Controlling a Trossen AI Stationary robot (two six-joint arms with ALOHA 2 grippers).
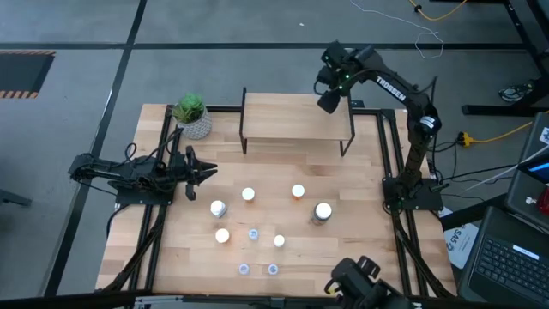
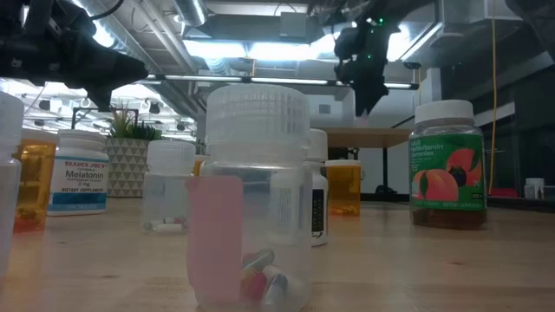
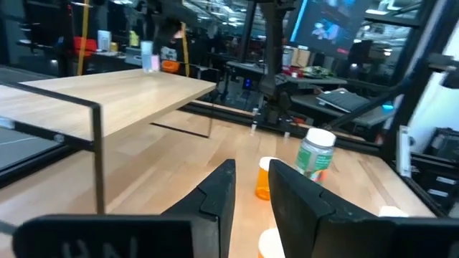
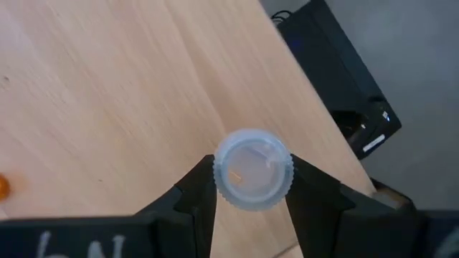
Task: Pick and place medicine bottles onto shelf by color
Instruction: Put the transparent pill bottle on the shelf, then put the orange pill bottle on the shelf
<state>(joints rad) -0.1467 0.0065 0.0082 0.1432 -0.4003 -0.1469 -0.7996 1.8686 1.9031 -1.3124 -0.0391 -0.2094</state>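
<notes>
While the right gripper [image 4: 252,188] grips one clear bottle [image 4: 252,170] above the shelf [image 1: 296,118], nine bottles stand on the table [image 1: 360,223]; the left gripper [image 1: 208,172] waits slightly parted, empty.

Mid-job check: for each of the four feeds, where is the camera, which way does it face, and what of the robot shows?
High view: overhead, looking straight down on the table; both arms show, the left gripper by the plant.
Low view: at tabletop height, facing across the bottles; the right gripper hangs above.
Left wrist view: looks past its own fingers toward the shelf.
Right wrist view: looks down at a clear bottle held over the shelf.
Shared: the green-labelled bottle shows in the low and left wrist views.
</notes>
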